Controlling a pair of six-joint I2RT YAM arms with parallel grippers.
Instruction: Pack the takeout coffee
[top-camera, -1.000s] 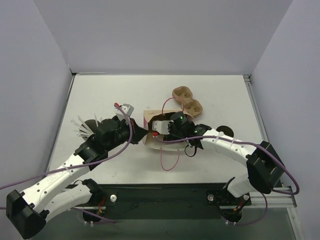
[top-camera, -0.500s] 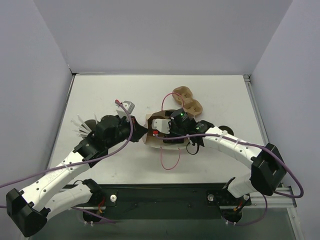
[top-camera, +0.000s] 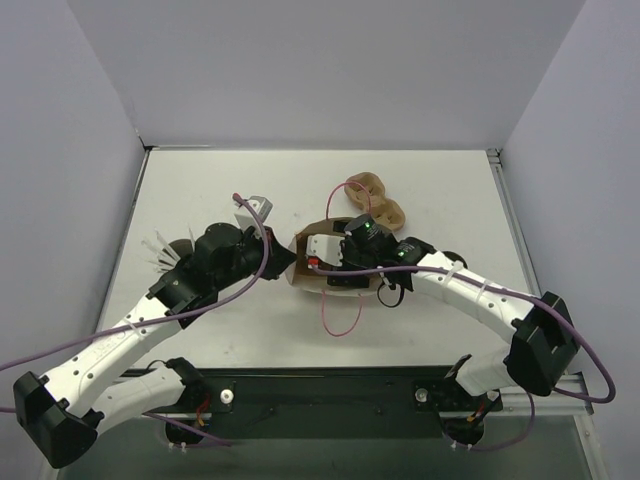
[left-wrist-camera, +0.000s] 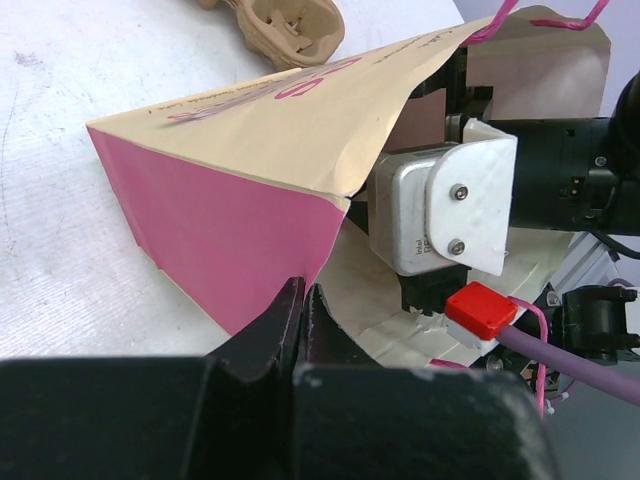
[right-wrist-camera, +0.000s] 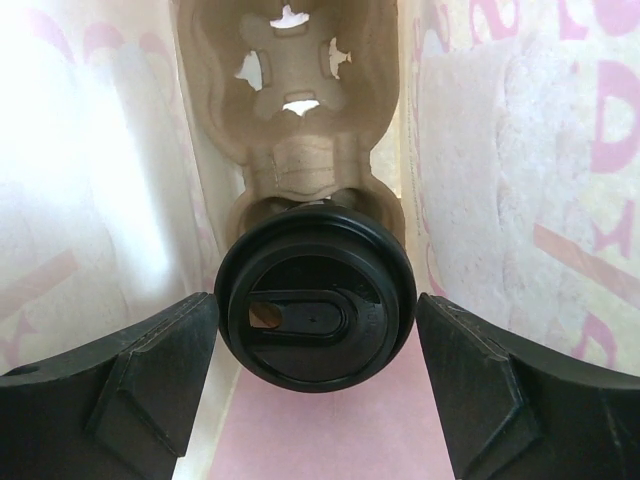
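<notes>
Pinching the near edge of the paper bag (left-wrist-camera: 230, 220), the left gripper (left-wrist-camera: 300, 292) is clenched on the paper and holds the bag's mouth open on the tabletop (top-camera: 220, 180). Inside the bag, the right gripper (right-wrist-camera: 316, 318) grasps the coffee cup (right-wrist-camera: 312, 300), with its fingers (right-wrist-camera: 120, 370) against either side of the black lid (right-wrist-camera: 300, 255). Beyond the cup, between the bag's walls, a cardboard cup carrier (right-wrist-camera: 290, 110) shows. Likely risks: if released off-centre from a carrier socket, the cup could tip and spill, and a slipped edge would collapse the bag's mouth.
</notes>
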